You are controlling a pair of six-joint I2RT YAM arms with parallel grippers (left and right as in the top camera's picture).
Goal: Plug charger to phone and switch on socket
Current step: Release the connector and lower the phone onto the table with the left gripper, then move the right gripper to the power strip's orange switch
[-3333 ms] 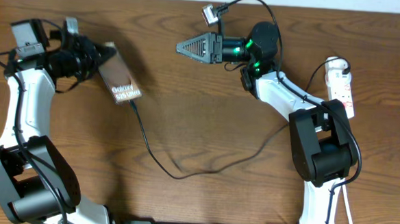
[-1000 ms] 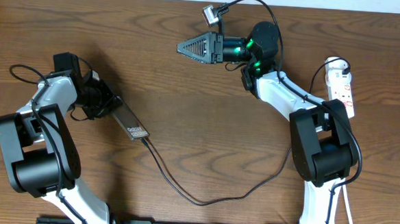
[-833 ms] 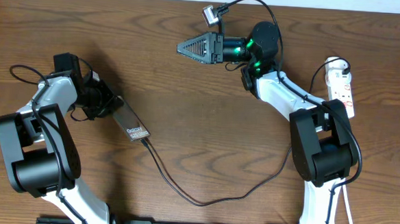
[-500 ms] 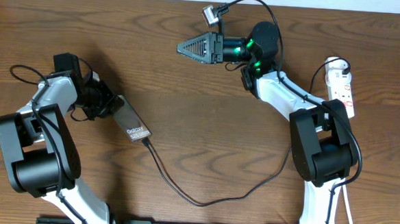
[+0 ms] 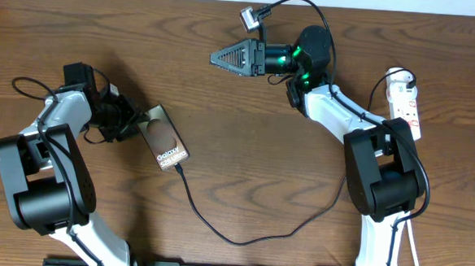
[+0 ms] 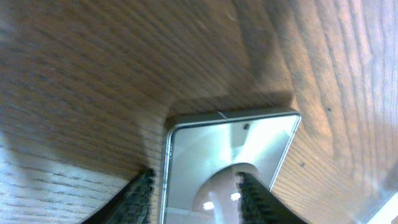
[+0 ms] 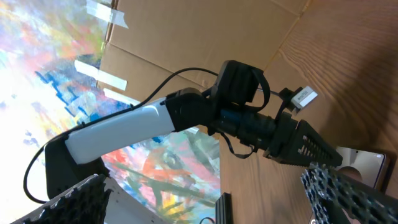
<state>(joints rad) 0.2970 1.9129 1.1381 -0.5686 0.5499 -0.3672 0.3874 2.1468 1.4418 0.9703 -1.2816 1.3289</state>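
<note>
Socket (image 5: 407,99), a small white elongated plastic power strip with red switch marks, lies at the far right of the brown wooden table (image 5: 245,150); its long axis runs away from the robot; the right arm hides its near end, and the switch position cannot be read. Right gripper (image 5: 215,58) hangs raised over the table's far middle, pointing left, away from the socket, which sits behind it to the right; its wrist view shows the fingers spread wide with nothing between them. Left gripper (image 5: 138,120) sits at the upper end of the phone (image 5: 164,139), a flat dark rectangular smartphone lying face up left of centre; jaws parted, apparently gripping nothing; this arm is well apart from the socket, so the right arm is judged nearer for the switch. Charger (image 5: 232,240), a long thin black cable, loops across the table; its small plug tip (image 5: 179,170) touches the phone's lower end and looks seated.
</note>
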